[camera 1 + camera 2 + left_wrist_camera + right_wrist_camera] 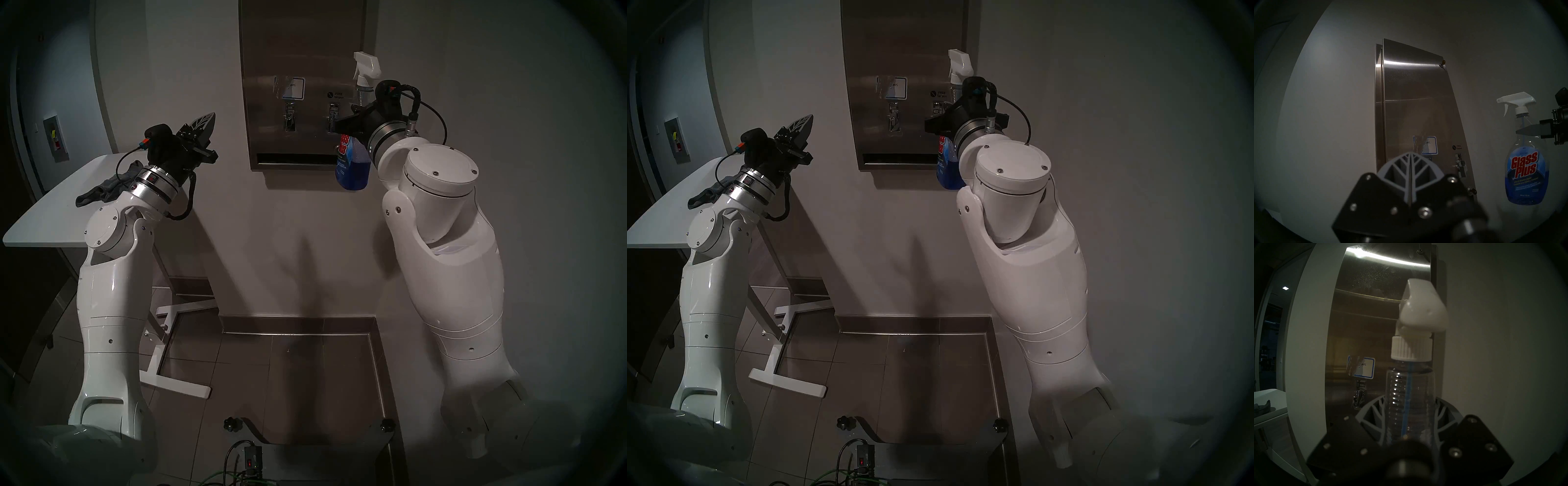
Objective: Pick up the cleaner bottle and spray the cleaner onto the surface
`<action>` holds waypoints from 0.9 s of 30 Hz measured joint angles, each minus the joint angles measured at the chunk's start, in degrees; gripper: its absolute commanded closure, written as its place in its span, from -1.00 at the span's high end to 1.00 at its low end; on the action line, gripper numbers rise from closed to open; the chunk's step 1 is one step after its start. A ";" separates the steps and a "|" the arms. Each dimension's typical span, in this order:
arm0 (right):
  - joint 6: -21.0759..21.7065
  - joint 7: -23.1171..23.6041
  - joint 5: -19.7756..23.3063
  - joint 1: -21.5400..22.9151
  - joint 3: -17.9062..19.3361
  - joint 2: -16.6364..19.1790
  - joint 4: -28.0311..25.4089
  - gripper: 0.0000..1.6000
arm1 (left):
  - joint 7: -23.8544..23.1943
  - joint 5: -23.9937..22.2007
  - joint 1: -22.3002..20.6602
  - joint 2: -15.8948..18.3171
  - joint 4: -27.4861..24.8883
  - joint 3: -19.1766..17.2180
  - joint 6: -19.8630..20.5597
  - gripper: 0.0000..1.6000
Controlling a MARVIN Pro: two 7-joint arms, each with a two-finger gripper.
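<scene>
"Where was the cleaner bottle point(353, 169) when you looked?"

"Up in the air, right of centre in the head view, upright, overlapping the lower right edge of the steel dispenser panel point(302, 68). Whether it touched the panel I couldn't tell. The right gripper point(1409, 398) was pinching it on the clear ribbed stretch just under the white collar, one finger on each side."

"And the other one?"

"The left gripper point(1410, 153) sat left of centre, fingers pressed together on nothing, aimed up towards the panel. A dark cloth point(101, 193) lay on the white table point(51, 217) behind it, at the left."

"How did you reckon the bottle would handle?"

"The blue liquid filled only the fat bottom, so I judged it bottom-heavy and liable to swing under a grip that high. Thin clear plastic too: smooth, a bit slippery, likely to buckle if squeezed hard. The ribs seemed the best place to hold, stiffer and less prone to slide than the label point(1524, 166)."

"And the spraying?"

"The trigger head point(1422, 310) stood free above the fingers, nozzle towards the left of the frame. Nothing rested on the trigger. My guess was the closed left gripper would have to press it. Fine specks showed high on the steel, but whether they were cleaner I couldn't say."
</scene>
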 measured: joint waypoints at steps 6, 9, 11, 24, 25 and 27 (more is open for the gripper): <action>0.12 -0.05 0.00 -0.05 0.00 -0.09 -0.01 -1.00 | -2.25 -0.62 -2.13 0.58 0.18 2.66 1.72 -1.00; 0.16 -0.07 0.00 -0.07 0.01 -0.11 -0.01 -1.00 | -3.03 -0.83 -2.94 0.74 0.15 3.54 2.26 -1.00; 0.19 -0.08 0.00 -0.08 0.01 -0.12 -0.01 -1.00 | -3.61 -0.99 -3.60 0.86 0.15 4.19 2.69 -1.00; 0.33 -0.13 0.00 -0.12 0.02 -0.24 -0.01 -1.00 | -8.59 -3.36 -8.87 1.69 0.49 8.53 6.45 1.00; 0.33 -0.14 0.00 -0.12 0.02 -0.25 -0.01 -1.00 | -8.84 -3.58 -9.24 1.69 0.59 8.76 6.78 1.00; 0.34 -0.15 0.00 -0.13 0.02 -0.26 -0.01 -1.00 | -9.28 -4.02 -9.94 1.67 0.85 9.15 7.44 1.00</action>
